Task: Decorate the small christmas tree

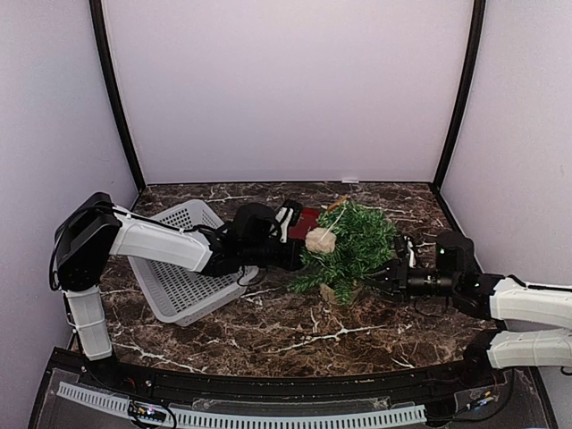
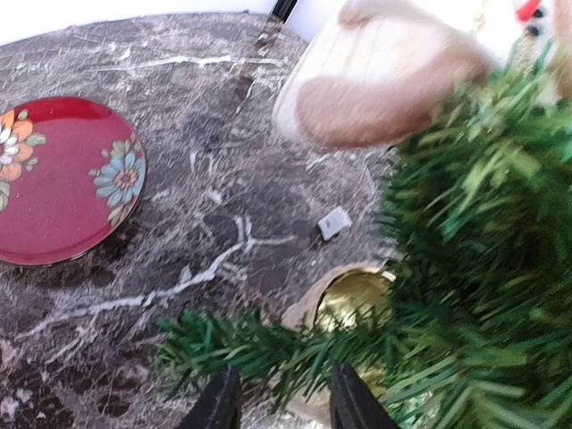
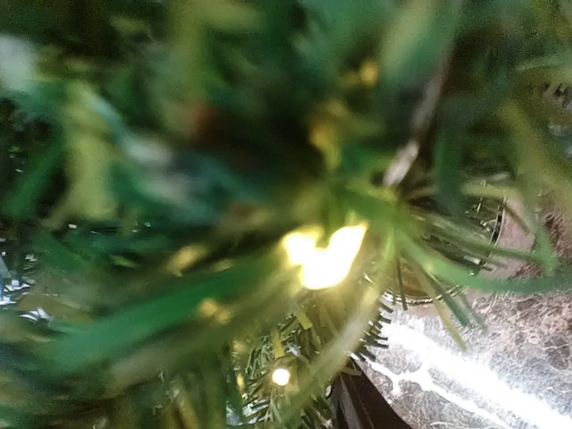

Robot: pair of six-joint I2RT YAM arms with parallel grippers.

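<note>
Although the tree (image 1: 357, 237) stands mid-table already carrying lit lights (image 3: 326, 255) and a beige ornament (image 1: 320, 239), you likely have trimming left. Your left gripper (image 2: 286, 404) gapes astride a low branch (image 2: 232, 344); whether your right gripper (image 1: 388, 272) grips anything cannot be told.

The small christmas tree (image 1: 350, 239) is standing in its round beige pot (image 1: 342, 291) on the dark marble table (image 1: 268, 335), a little right of the middle. Its dark green needle branches are spreading out wide on all sides, the lowest ones reaching down close to the tabletop. A pale round ornament (image 1: 319, 239) is sitting against its left side, and small warm lights (image 3: 323, 255) are glowing among the needles.
</note>
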